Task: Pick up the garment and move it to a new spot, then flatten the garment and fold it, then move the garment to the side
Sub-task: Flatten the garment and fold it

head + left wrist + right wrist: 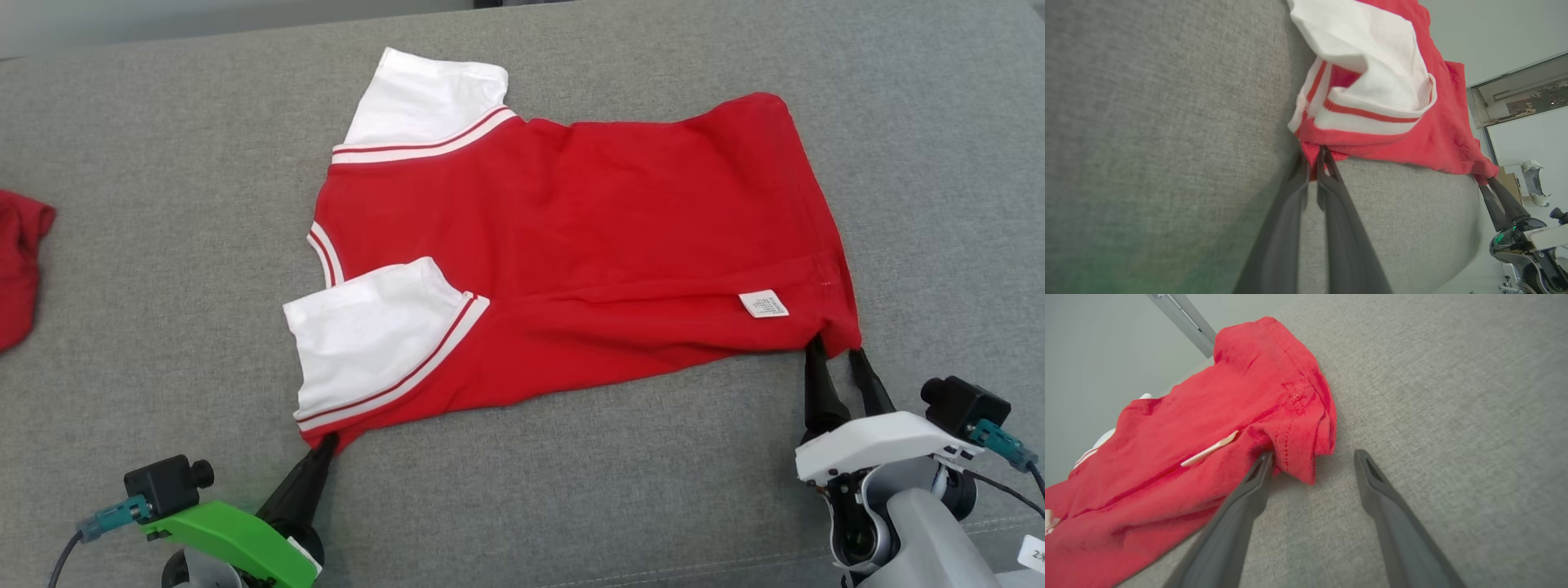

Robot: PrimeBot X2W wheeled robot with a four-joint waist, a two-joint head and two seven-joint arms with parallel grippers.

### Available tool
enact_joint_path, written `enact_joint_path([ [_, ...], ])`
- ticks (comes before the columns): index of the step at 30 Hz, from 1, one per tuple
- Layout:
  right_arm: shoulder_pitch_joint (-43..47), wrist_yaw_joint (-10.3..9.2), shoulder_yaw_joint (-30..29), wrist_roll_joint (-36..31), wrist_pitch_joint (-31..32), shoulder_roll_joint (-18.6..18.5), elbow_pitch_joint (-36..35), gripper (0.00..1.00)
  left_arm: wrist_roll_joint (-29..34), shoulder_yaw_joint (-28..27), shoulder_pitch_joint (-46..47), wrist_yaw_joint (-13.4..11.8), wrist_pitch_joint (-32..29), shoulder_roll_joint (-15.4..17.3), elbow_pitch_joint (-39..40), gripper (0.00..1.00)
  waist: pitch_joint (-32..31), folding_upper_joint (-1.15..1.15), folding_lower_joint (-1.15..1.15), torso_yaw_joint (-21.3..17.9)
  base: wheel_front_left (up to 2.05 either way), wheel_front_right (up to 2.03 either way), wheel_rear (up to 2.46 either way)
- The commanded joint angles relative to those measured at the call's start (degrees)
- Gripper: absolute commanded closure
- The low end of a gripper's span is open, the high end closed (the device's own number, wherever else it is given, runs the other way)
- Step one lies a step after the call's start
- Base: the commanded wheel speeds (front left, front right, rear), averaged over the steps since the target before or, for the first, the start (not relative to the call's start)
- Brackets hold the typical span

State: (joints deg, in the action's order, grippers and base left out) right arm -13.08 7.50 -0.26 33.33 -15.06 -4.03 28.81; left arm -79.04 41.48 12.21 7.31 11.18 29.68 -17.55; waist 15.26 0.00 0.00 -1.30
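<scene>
Nearest in the head view, the left gripper (329,441), under a green housing, is pinched shut on the near left corner of the shirt (588,220), just below a white sleeve (367,343) edged with a red stripe. The right gripper (834,349), under a white housing, has its dark tapered fingers spread, their tips at the shirt's near hem corner. The shirt, red knit, lies spread sideways on a grey woven cushion (163,163), neck to the left, hem to the right, with a small white label (764,304) by the hem. A second red cloth (16,261) lies at the left edge, well apart. In the left wrist view the two fingers meet on a small fold of red fabric beneath the rumpled, striped sleeve. In the right wrist view the fingers stand wide apart; the one at that view's left touches the stitched hem corner, which lies between them, ungripped
</scene>
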Motion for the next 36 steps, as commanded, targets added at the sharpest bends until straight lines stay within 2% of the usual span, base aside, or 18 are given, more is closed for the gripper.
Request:
enact_joint_path([
  [1, -1.46, -0.02, 0.37, 0.72, -0.22, -0.13, 0.97, 0.25, 0.13, -0.01, 0.33, 0.23, -0.05, 0.71, -0.01, 1.0, 0.35, 0.0, 0.0, 0.37, 0.0, 0.0, 0.0],
  [2, -2.1, -0.02, 0.78, 0.95, -0.22, -0.38, 1.84, 0.61, 0.26, 0.09, 0.63, 0.24, -0.2, 0.84, 0.13, 1.0, 0.46, 0.0, 0.0, 0.6, 0.0, 0.0, 0.0],
  [3, -2.68, -0.02, 0.99, 1.26, -0.22, -0.65, 2.46, 0.73, 0.36, 0.02, 0.95, 0.24, -0.16, 1.01, 0.28, 1.0, 0.63, 0.0, 0.0, 0.82, 0.0, 0.0, 0.0],
  [4, -3.05, -0.02, 1.14, 1.47, -0.22, -0.82, 2.73, 1.0, 0.37, -0.09, 1.21, 0.22, -0.07, 1.18, 0.39, 1.0, 0.73, 0.0, 0.0, 1.01, 0.0, 0.0, 0.0],
  [14, 2.68, -0.06, -0.16, 2.75, -0.22, -5.72, -3.13, 1.0, 0.23, -0.36, -0.45, 0.26, 0.85, 4.42, 2.41, 1.0, 0.28, 0.0, 0.0, 1.53, 0.0, 0.0, 0.0],
  [23, 10.69, -0.07, 2.1, 7.72, -0.22, -9.57, -8.58, 1.0, -0.52, 0.92, -6.03, 0.13, 1.42, 8.49, 8.32, 1.0, -0.96, 0.0, 0.0, 0.79, 0.0, 0.0, 0.0],
  [27, 14.76, -0.07, 4.59, 9.94, -0.22, -10.77, -9.93, 1.0, -1.65, 1.81, -8.44, 0.11, 0.48, 9.08, 10.22, 1.0, -0.97, 0.0, 0.0, 1.0, 0.0, 0.0, 0.0],
  [34, 18.24, -0.07, 6.33, 12.89, -0.22, -11.82, -11.14, 1.0, -3.03, 2.76, -10.02, -1.38, -2.12, 9.71, 11.44, 1.0, -1.07, 0.0, 0.0, 0.91, 0.0, 0.0, 0.0],
  [35, 18.39, -0.07, 6.17, 13.06, -0.22, -11.88, -11.26, 0.59, -3.16, 2.65, -10.08, -1.75, -2.18, 9.82, 11.53, 0.82, -1.12, 0.0, 0.0, 0.9, 0.0, 0.0, 0.0],
  [36, 18.52, -0.07, 5.58, 12.8, -0.22, -11.93, -11.66, 0.0, -2.88, 2.67, -10.01, -2.14, -2.36, 10.17, 11.71, 0.43, -1.21, 0.0, 0.0, 0.89, 0.0, 0.0, 0.0],
])
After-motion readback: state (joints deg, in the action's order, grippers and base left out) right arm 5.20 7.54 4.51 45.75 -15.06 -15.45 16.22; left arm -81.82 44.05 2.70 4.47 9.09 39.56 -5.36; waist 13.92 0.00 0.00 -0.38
